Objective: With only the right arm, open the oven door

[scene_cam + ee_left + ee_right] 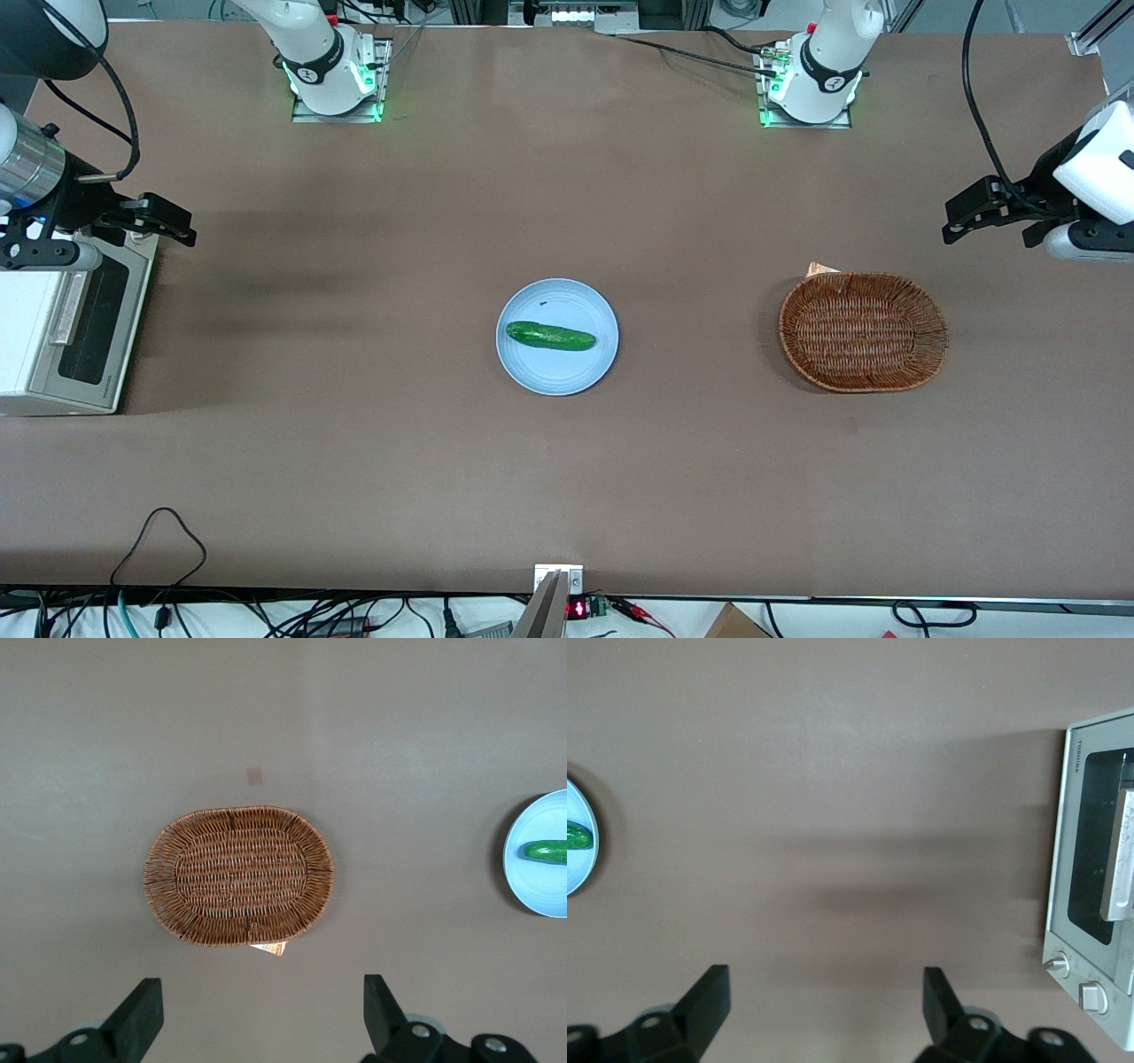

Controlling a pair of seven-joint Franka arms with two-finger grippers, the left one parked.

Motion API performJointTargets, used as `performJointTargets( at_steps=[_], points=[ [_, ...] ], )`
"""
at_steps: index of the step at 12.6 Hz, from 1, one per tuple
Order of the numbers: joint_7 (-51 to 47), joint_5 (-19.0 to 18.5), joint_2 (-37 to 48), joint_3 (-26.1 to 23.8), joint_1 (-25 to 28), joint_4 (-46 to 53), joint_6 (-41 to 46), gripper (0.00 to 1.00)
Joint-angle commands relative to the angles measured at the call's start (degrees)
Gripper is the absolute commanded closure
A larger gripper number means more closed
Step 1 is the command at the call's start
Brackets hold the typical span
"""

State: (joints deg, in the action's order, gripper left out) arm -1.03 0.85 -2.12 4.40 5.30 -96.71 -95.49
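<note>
One hazard: black two-finger claw (168, 221), spread wide above the small white toaster oven (27, 328), could miss its shut silver-grey glass-windowed door's (89, 332) slim silver bar handle (69, 307) and shove the unit.

oven door (1091, 856) frame read "TOSHIBA" in small grey letters; gripper (164, 220) above table near oven (62, 330), unlabelled

We saw a brown table (354, 461) carrying the oven (53, 332) at the working arm's end, door shut; a blue plate (556, 368) mid-table; a wicker basket (864, 331) toward the parked arm's end. The gripper (164, 221) hung above the table beside the oven, fingers spread.
</note>
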Motion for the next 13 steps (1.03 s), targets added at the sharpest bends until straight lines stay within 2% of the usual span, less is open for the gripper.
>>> performJointTargets(
  at_steps=[1,4,6,10,13],
  points=[
    [0.41,0.12,-0.51,-0.27,-0.29,1.27,1.27,0.43],
    [0.77,0.82,-0.51,-0.19,-0.38,1.44,2.41,0.92],
    [0.94,0.82,-0.6,-0.27,-0.29,1.44,2.41,0.97],
    [0.24,0.74,-0.51,-0.19,-0.38,1.44,3.02,0.98],
    [0.33,-1.28,-1.3,-0.1,-1.34,1.35,5.66,0.98]
  ],
)
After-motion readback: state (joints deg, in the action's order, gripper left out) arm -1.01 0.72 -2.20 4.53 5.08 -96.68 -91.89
